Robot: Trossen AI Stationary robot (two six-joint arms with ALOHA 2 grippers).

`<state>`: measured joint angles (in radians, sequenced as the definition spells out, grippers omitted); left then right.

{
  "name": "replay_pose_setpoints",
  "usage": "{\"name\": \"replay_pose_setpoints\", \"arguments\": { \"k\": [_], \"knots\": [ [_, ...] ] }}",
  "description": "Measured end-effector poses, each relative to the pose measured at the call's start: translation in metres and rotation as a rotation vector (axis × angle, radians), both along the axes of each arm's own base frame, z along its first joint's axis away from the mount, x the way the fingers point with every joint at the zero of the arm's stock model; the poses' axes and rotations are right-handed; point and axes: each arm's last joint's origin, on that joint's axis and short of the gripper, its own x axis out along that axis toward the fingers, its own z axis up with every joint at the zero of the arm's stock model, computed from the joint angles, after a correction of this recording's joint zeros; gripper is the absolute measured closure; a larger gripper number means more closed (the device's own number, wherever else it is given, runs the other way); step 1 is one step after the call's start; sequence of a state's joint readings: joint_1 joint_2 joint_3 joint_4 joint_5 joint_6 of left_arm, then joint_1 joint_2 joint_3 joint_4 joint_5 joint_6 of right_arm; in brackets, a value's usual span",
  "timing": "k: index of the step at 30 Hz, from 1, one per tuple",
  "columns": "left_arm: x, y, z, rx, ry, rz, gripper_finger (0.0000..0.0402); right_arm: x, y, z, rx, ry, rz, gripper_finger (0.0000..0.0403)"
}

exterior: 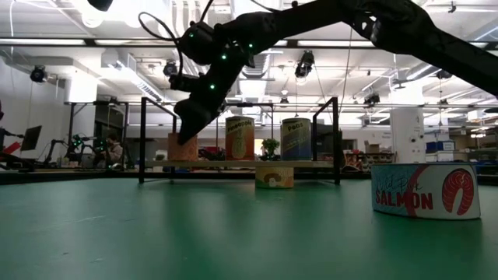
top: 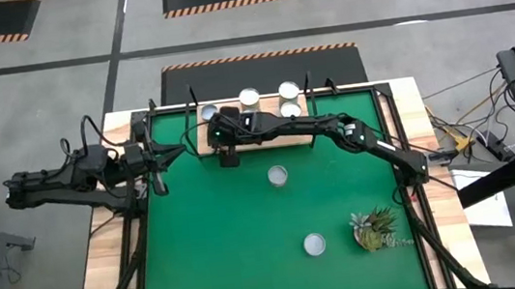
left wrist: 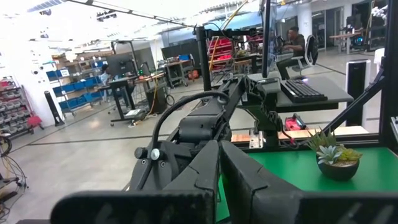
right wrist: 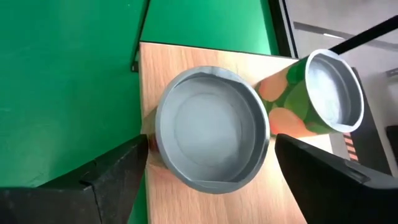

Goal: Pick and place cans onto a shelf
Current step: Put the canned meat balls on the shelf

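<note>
The shelf (top: 267, 141) is a light-wood board at the far middle of the green mat. Four cans (top: 250, 97) (top: 288, 89) (top: 289, 110) stand on it. Another can (right wrist: 211, 134) with a silver top stands on its base near the shelf's left end. My right gripper (right wrist: 211, 155) is open above it, slanting down, one finger on each side of the can and a narrow gap at both. Two more cans (top: 278, 175) (top: 315, 245) stand on the mat. My left gripper (top: 157, 178) is shut at the table's left edge with nothing in it.
A can with a green and orange label (right wrist: 311, 93) stands close beside the one between my right fingers. A small potted plant (top: 376, 228) sits at the mat's near right. Thin black brackets (exterior: 142, 140) rise at the shelf's ends. The mat's near left is bare.
</note>
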<state>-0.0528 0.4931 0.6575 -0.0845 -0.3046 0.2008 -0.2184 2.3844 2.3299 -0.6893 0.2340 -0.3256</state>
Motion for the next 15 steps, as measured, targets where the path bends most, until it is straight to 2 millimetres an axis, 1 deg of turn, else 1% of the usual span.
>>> {"name": "replay_pose_setpoints", "arguments": {
  "k": [2,5,8,9,12,15],
  "knots": [
    [0.000,0.000,0.000,0.000,0.000,0.000,0.0402,0.000,0.000,0.000,-0.004,0.002,0.004,0.0069],
    [0.000,0.000,0.000,0.000,0.001,0.000,0.0402,-0.002,0.004,0.008,-0.007,-0.010,0.010,0.0073],
    [0.000,0.000,0.000,0.000,0.002,0.000,0.0402,-0.005,0.013,0.027,-0.011,-0.038,0.020,0.0074],
    [0.000,0.000,0.000,0.000,0.003,0.000,0.0402,-0.007,0.017,0.036,-0.008,-0.053,0.023,0.0074],
    [0.001,0.000,-0.001,-0.002,0.010,-0.002,0.0402,-0.016,0.034,0.057,0.006,-0.054,0.038,0.0076],
    [0.005,0.000,-0.003,-0.009,0.032,-0.002,0.0402,-0.027,0.056,0.078,-0.001,-0.052,0.033,0.0076]
  ]
}}
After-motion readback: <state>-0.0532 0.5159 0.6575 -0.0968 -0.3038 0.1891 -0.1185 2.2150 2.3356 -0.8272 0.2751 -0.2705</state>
